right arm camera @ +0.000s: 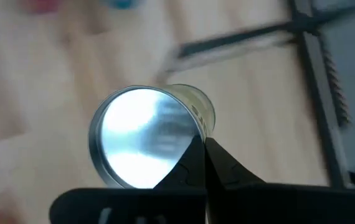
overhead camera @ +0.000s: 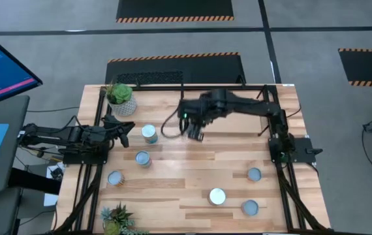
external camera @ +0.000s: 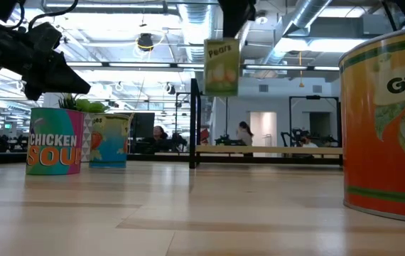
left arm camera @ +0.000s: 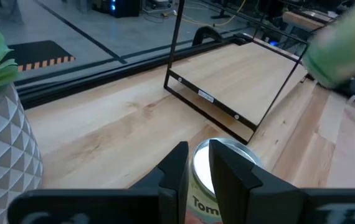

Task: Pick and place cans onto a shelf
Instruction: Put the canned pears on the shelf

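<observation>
My right gripper (right arm camera: 202, 152) is shut on a green "Pears" can (external camera: 222, 67) that hangs high above the table, in front of the shelf (external camera: 266, 151) of light wood and black rods (left arm camera: 227, 93). In the high view this gripper (overhead camera: 194, 132) is over the table's middle. Several other cans stand upright on the wood: two near the left arm (overhead camera: 149, 134) (overhead camera: 143, 158), one farther forward (overhead camera: 115, 177), three at the right front (overhead camera: 254, 174) (overhead camera: 217, 196) (overhead camera: 249, 207). My left gripper (left arm camera: 199, 171) waits at the left edge, with a narrow gap between its fingers and nothing between them. My right gripper has the Pears can by the rim of its silvery top (right arm camera: 190, 134), at one side of the rim, the two fingertips closed together there. The fingers come from above, pointing steeply down. The can hangs below them, lifted clear of the table and slightly tilted.
A potted plant (overhead camera: 121, 94) stands at the far left corner and another (overhead camera: 117, 219) at the near left. A large orange can (external camera: 387, 121) stands close to the low camera, with a "Chicken Soup" can (external camera: 55, 151) farther off. People move in the room behind.
</observation>
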`<state>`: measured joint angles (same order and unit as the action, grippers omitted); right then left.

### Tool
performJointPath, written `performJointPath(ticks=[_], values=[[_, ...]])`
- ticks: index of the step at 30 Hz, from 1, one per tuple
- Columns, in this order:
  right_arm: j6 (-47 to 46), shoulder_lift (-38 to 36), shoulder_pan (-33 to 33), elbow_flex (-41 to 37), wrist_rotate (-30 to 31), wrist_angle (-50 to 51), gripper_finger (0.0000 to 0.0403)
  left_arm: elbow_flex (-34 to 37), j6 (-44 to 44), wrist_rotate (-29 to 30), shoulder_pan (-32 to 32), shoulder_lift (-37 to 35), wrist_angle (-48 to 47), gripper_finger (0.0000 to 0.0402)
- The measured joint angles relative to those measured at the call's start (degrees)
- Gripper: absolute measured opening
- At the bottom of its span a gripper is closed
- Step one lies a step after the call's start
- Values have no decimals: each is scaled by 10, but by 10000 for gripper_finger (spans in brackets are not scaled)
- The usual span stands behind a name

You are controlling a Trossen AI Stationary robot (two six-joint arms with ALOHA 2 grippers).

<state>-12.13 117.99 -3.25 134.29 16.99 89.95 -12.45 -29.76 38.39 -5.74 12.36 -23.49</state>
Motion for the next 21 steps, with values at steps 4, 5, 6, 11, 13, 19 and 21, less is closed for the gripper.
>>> performJointPath(ticks=[4,5,6,11,13,19,21], values=[[-13,1,-44,-2,50,-2,2,0,0,0,0,0,1,52],[-15,1,-54,-1,61,0,2,0,0,0,0,0,1,52],[-18,0,-64,-1,69,1,2,0,0,0,0,0,1,52],[-24,2,-118,-1,87,-4,1,0,0,1,0,0,1,52],[-24,5,-139,-3,88,-12,1,0,0,5,0,0,0,52],[-14,4,-184,-37,25,-96,1,0,0,30,0,0,0,52],[-14,5,-194,-57,-3,-123,1,0,0,30,0,0,0,52]])
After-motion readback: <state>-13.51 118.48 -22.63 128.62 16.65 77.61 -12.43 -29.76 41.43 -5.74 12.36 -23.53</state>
